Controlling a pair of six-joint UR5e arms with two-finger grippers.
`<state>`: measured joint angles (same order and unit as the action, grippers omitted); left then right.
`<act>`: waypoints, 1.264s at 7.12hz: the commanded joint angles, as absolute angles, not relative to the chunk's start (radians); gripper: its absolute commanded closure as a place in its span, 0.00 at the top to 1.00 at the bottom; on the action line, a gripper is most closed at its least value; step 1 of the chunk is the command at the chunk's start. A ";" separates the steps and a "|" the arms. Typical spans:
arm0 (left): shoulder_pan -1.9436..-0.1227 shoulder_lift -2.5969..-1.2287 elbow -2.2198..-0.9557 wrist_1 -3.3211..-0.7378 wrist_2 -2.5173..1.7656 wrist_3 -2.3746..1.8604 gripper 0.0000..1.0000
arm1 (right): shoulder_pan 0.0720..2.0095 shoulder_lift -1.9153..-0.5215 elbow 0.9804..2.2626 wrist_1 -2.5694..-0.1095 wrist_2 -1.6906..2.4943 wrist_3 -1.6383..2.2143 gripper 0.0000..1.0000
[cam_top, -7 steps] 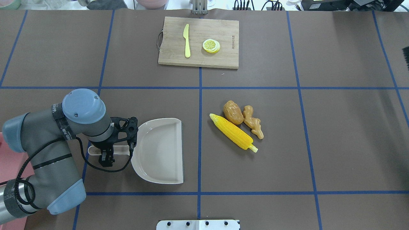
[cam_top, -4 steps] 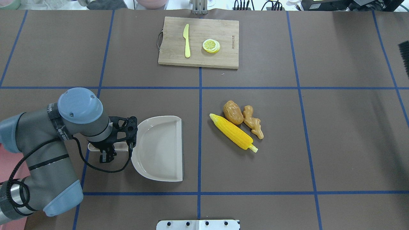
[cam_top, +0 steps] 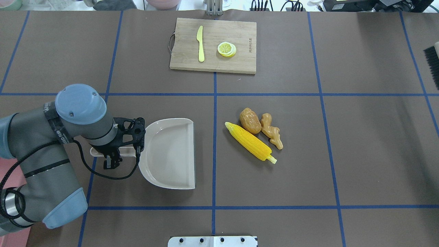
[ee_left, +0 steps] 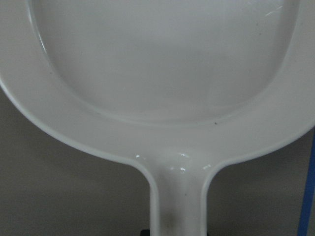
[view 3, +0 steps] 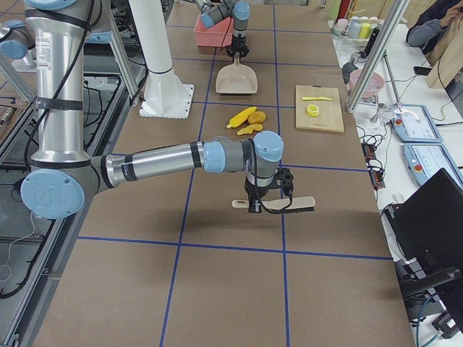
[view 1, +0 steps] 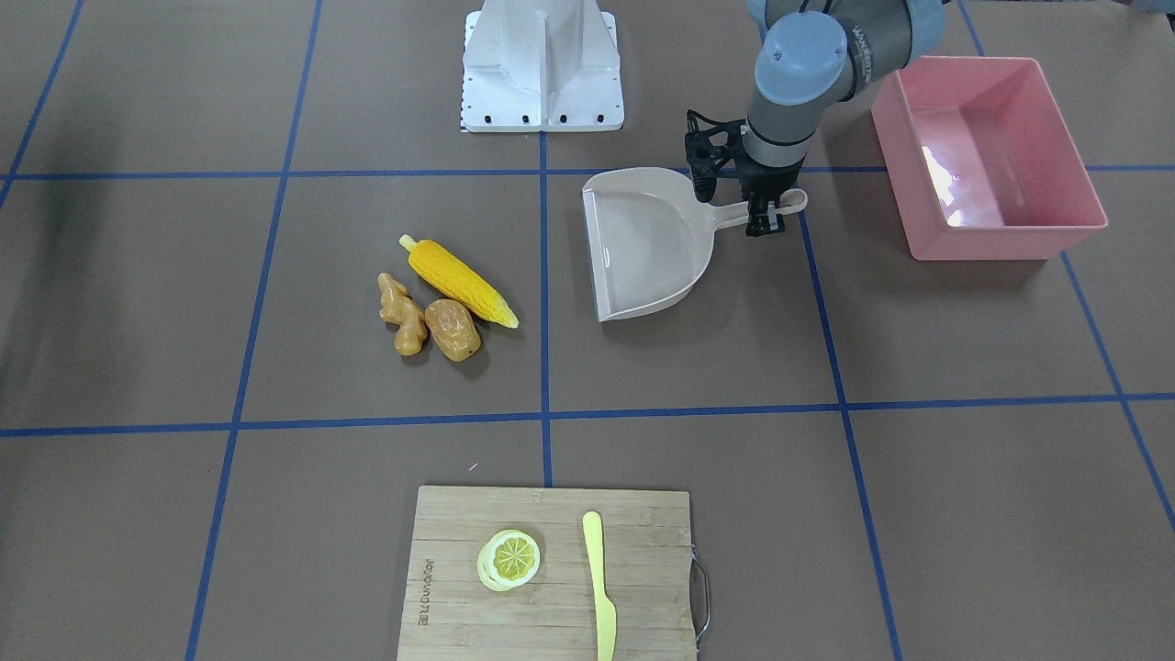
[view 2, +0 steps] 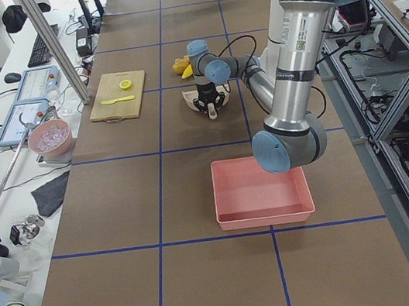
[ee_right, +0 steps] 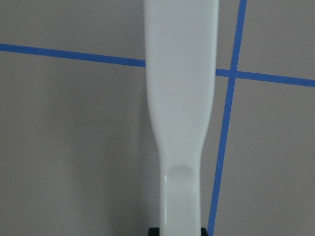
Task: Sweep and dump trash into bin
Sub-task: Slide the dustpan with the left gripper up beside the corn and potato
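Positioning the dustpan (cam_top: 168,154) is judged the step in hand. Its handle is clamped in the closed left gripper (cam_top: 111,157), with the open lip facing away from that gripper. The 3 trash pieces, corn cob (cam_top: 250,142), potato (cam_top: 250,120) and ginger root (cam_top: 272,132), lie well beyond the lip. The pink bin (view 1: 987,234) stands behind the gripper. The brush (view 3: 289,204) is pinched by the closed right gripper (view 3: 255,206), well apart from the trash. Next, the brush must be brought behind the trash.
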<state>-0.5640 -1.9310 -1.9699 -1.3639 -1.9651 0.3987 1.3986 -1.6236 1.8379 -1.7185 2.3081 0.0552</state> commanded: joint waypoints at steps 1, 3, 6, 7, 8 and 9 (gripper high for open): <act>-0.571 -2.014 -1.939 -1.305 -1.959 0.423 0.00 | 1.394 -1.623 1.838 -1.721 2.304 0.055 0.00; -0.580 -2.113 -1.867 -1.220 -1.956 0.436 0.00 | 1.394 -1.621 1.838 -1.721 2.303 0.055 0.00; -0.604 -2.204 -1.762 -1.178 -1.916 0.442 0.00 | 1.394 -1.621 1.836 -1.721 2.303 0.055 0.00; -0.604 -2.242 -1.709 -1.178 -1.920 0.443 0.00 | 1.394 -1.621 1.836 -1.721 2.304 0.057 0.00; -0.606 -2.264 -1.688 -1.180 -1.925 0.443 0.00 | 1.394 -1.621 1.833 -1.721 2.306 0.057 0.00; -0.606 -2.273 -1.677 -1.190 -1.925 0.443 0.00 | 1.394 -1.620 1.830 -1.721 2.306 0.057 0.00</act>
